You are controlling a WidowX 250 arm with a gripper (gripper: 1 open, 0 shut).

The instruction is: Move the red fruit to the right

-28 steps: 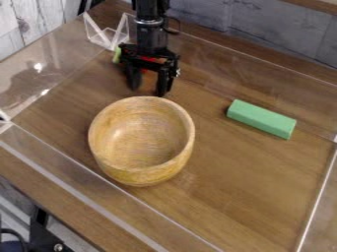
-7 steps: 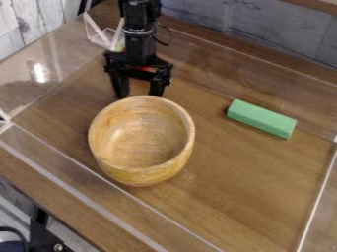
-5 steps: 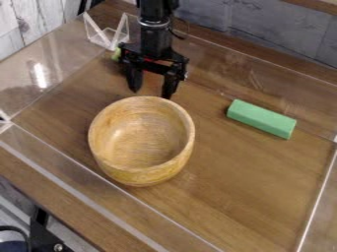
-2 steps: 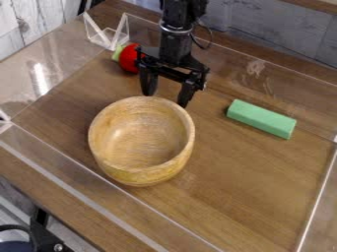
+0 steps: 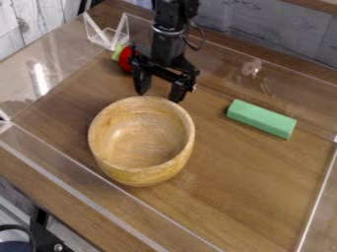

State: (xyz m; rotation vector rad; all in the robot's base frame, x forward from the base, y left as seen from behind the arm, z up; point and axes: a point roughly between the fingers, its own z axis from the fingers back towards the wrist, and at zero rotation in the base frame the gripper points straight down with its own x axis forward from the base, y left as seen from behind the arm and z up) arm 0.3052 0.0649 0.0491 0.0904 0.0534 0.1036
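The red fruit point(image 5: 124, 57) is a small red ball at the back left of the wooden table, partly hidden behind the arm. My gripper point(image 5: 160, 88) hangs point-down just right of and in front of it, above the far rim of the wooden bowl point(image 5: 141, 139). Its two dark fingers point(image 5: 138, 83) stand apart with nothing between them. The fruit is not held.
A green rectangular block point(image 5: 261, 118) lies to the right of the bowl. A clear plastic wall point(image 5: 39, 69) rims the table on the left and front. A folded clear piece point(image 5: 102, 34) stands at the back left behind the fruit.
The gripper swung right from over the fruit, uncovering it at the back left, then came back slightly left in the last moment. The fruit, bowl and block have stayed put.
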